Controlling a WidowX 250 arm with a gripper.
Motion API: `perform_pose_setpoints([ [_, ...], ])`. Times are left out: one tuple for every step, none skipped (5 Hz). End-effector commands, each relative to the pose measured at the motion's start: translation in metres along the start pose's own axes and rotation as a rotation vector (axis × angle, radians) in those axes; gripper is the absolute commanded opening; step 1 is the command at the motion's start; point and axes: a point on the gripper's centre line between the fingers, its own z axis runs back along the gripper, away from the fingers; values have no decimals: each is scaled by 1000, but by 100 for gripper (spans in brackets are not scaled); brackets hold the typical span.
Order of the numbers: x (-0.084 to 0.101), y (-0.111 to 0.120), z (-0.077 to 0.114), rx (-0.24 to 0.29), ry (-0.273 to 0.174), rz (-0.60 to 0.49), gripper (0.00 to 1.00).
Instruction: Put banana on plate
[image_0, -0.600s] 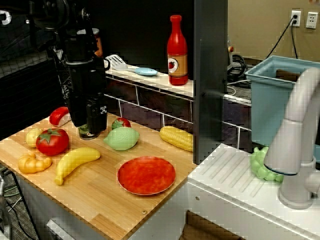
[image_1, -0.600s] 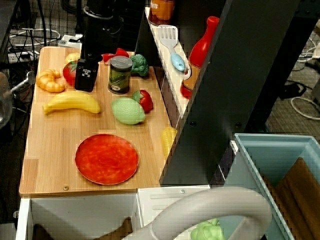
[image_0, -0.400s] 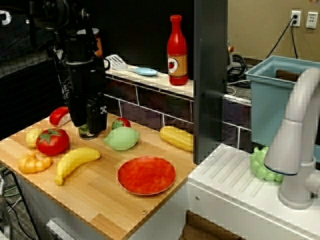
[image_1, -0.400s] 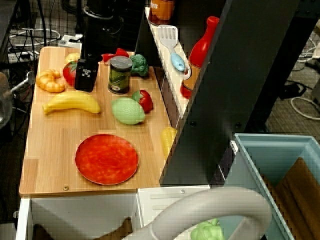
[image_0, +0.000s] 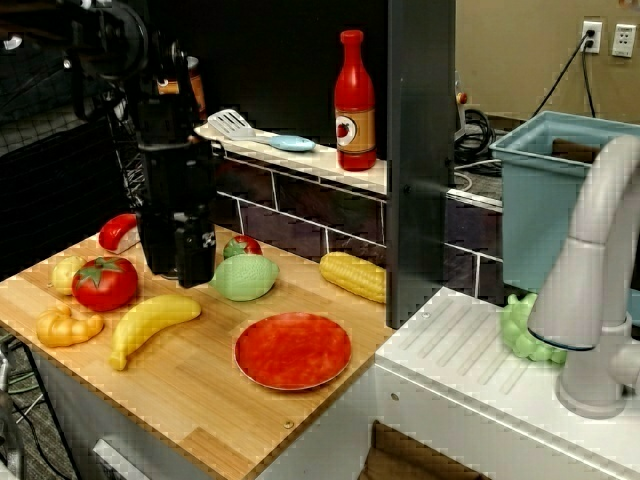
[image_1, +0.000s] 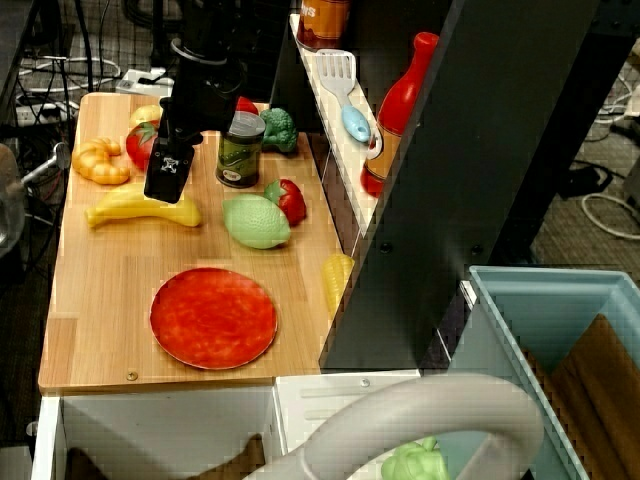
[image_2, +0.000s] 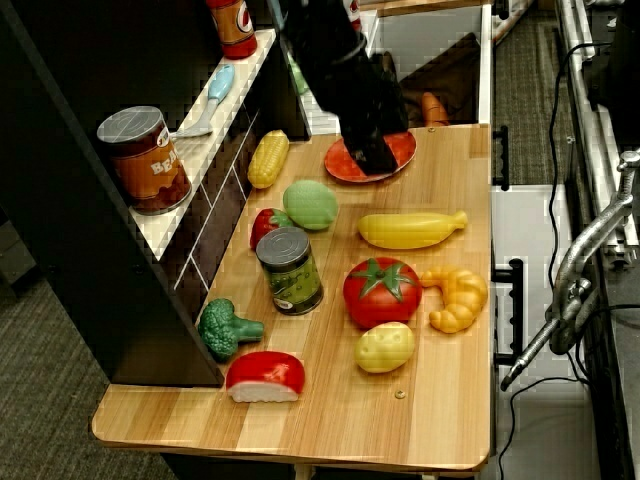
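Observation:
The yellow banana (image_0: 150, 322) lies on the wooden board at the front left, between the tomato and the plate. It also shows in the overhead view (image_1: 140, 211) and in the side view (image_2: 410, 228). The red-orange plate (image_0: 292, 350) lies empty near the board's front edge, to the right of the banana (image_1: 213, 317). My black gripper (image_0: 180, 272) points down and hangs just behind the banana. Seen from overhead, my gripper (image_1: 165, 185) overlaps the banana's back edge. In the side view my gripper (image_2: 375, 160) hides part of the plate (image_2: 340, 166). I cannot make out the jaws.
A tomato (image_0: 104, 283), an orange croissant toy (image_0: 68, 326), a green lemon (image_0: 243, 277), a corn cob (image_0: 352, 276) and a green can (image_1: 238, 150) stand around the banana. A shelf with a red bottle (image_0: 355, 100) runs behind. A sink with a faucet (image_0: 590, 280) stands to the right.
My gripper has moved from over the tomato toward the banana and now overlaps its back edge in the overhead view. The banana and plate have not moved.

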Motion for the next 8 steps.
perform_pose_setpoints([
  [-15, 22, 17, 42, -10, -37, 100],
  [-24, 31, 22, 46, -64, -33, 100],
  [-26, 37, 12, 64, -98, -18, 100],
  [-22, 36, 1, 129, -96, -29, 100],
  [-16, 35, -11, 222, -107, -12, 100],
  [-9, 36, -17, 289, -122, 10, 100],
  [-8, 38, -17, 278, -115, 9, 100],
  [-11, 41, -19, 271, -105, 5, 100],
])
